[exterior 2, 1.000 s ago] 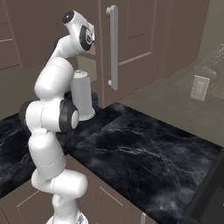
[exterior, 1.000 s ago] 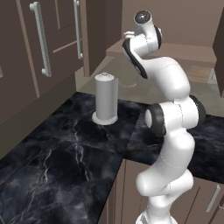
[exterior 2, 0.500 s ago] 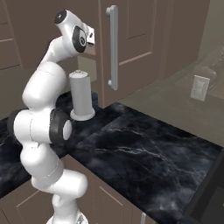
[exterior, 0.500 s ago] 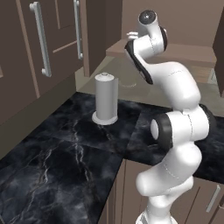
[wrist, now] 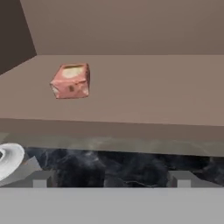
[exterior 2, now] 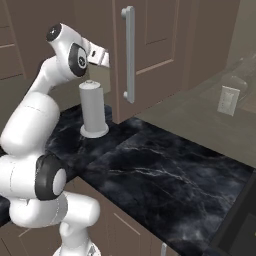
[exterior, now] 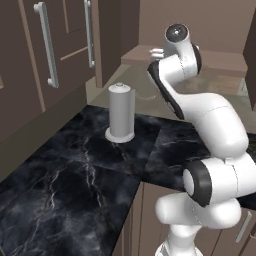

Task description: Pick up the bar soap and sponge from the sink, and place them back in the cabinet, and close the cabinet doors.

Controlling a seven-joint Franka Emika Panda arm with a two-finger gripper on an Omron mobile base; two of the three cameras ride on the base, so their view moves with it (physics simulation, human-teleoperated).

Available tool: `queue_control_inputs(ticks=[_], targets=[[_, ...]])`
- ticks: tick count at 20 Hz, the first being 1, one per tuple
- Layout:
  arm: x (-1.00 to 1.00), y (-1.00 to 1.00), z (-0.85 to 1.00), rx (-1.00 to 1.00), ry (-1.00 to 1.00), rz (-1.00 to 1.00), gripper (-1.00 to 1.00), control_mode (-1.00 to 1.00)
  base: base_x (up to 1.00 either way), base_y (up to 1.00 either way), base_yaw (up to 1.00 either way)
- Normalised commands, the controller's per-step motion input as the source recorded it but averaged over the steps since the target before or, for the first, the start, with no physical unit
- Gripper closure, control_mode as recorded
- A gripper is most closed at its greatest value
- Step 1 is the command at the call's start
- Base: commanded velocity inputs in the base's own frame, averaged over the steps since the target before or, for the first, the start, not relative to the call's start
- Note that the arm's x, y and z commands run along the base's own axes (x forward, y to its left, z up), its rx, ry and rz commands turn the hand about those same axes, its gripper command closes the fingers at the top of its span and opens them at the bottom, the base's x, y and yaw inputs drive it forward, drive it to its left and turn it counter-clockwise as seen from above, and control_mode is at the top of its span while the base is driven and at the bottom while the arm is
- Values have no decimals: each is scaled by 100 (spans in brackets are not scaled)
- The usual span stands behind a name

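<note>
Gripper [wrist: 111,178] open and empty, fingertips [wrist: 40,178] spread wide, bar soap [wrist: 71,81] lying alone on the brown cabinet [wrist: 144,94] shelf ahead of the fingers, off toward the left fingertip, black marble counter [wrist: 118,168] just below the shelf edge

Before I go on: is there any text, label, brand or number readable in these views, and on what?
None readable.
Bar soap on the cabinet shelf: mottled marks, no letters.
Paper towel roll: blank.
Wall outlet: no marking readable.
Cabinet doors and counter: no text.
</note>
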Motion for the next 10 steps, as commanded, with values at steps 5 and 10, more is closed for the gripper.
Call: queue_control_inputs(ticks=[5, 10], targets=[[-82, 0, 0, 0, 0, 0, -100, -100, 0, 0, 0], [-94, 0, 0, 0, 0, 3, -100, -100, 0, 0, 0]])
